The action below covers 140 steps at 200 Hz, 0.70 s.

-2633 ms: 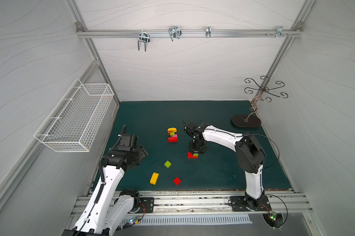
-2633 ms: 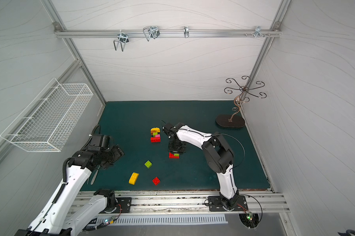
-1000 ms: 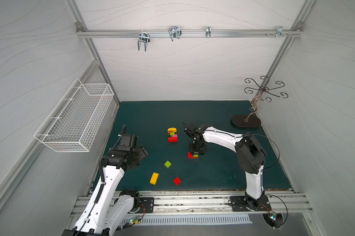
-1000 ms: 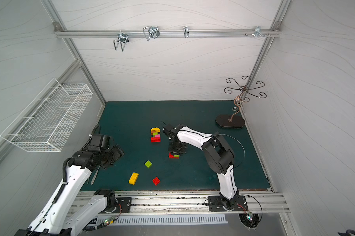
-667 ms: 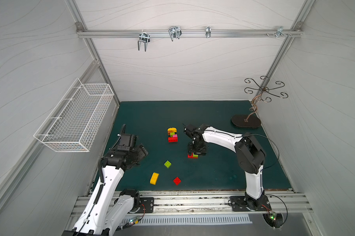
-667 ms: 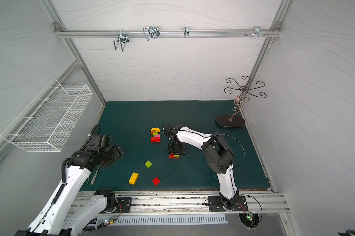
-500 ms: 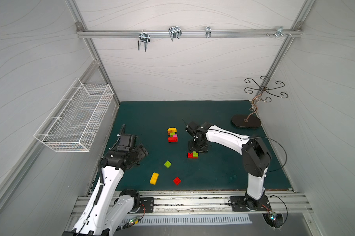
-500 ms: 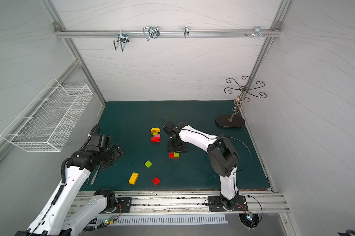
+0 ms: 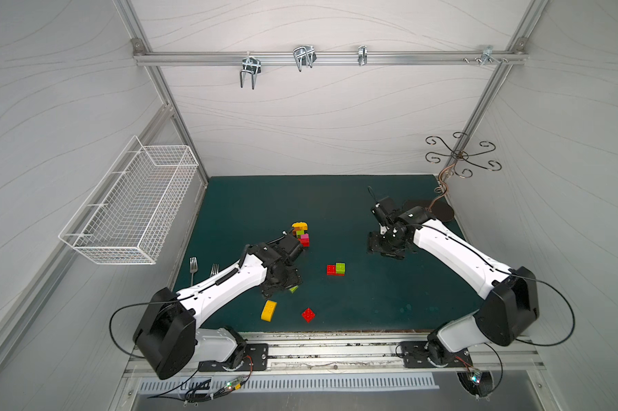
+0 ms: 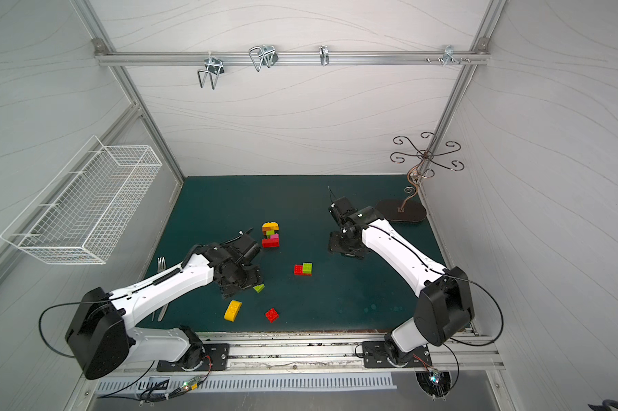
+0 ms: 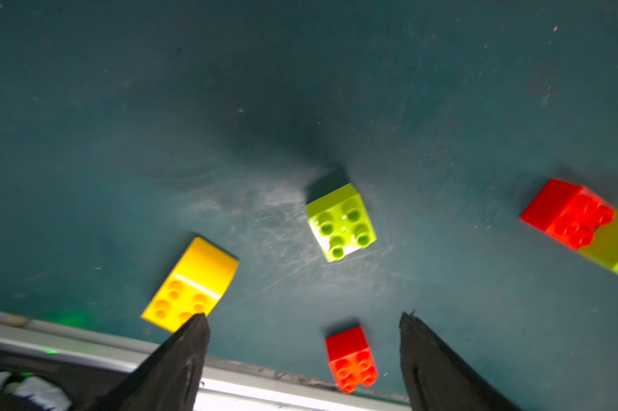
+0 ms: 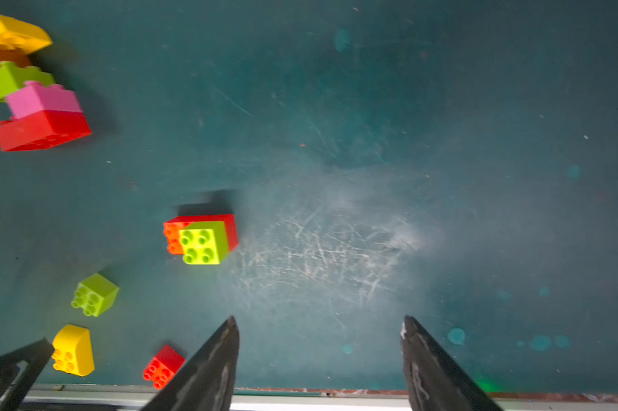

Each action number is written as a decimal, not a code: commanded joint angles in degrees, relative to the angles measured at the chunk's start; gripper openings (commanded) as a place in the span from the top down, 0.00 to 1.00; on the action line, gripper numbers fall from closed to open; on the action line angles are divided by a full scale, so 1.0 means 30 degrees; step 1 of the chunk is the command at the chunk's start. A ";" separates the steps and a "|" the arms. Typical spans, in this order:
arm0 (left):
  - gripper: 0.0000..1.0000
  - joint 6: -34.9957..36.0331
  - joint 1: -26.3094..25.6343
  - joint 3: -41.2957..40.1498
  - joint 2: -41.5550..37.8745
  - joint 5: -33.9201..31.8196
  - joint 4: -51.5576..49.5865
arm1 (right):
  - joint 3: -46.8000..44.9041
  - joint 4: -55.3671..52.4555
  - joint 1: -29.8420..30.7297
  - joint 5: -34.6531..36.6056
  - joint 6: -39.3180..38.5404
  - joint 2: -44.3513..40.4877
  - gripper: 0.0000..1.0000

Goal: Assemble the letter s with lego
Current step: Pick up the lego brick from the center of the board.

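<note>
Left wrist view: left pincer point(image 11: 302, 315) gapes empty near lime green brick point(image 11: 341, 222).

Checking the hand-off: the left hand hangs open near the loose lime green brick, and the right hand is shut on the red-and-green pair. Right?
Not quite. The right hand is open and empty, and the red-and-green pair lies apart from it, as the right wrist view shows. The left hand does hang open near the loose lime green brick.
</note>
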 commanded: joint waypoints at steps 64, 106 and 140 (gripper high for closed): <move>0.19 -0.3240 -0.0116 0.0872 0.3726 0.0042 0.3698 | -0.1904 0.0055 -0.2070 -0.1769 -0.1937 -0.2338 0.28; 0.26 -0.3071 -0.0107 0.1203 0.4761 -0.0303 0.4047 | -0.2406 0.0379 -0.2530 -0.2090 -0.2189 -0.2564 0.29; 0.38 -0.3089 -0.0115 0.0560 0.4832 0.0017 0.4615 | -0.2643 0.0587 -0.2664 -0.2224 -0.2271 -0.2525 0.30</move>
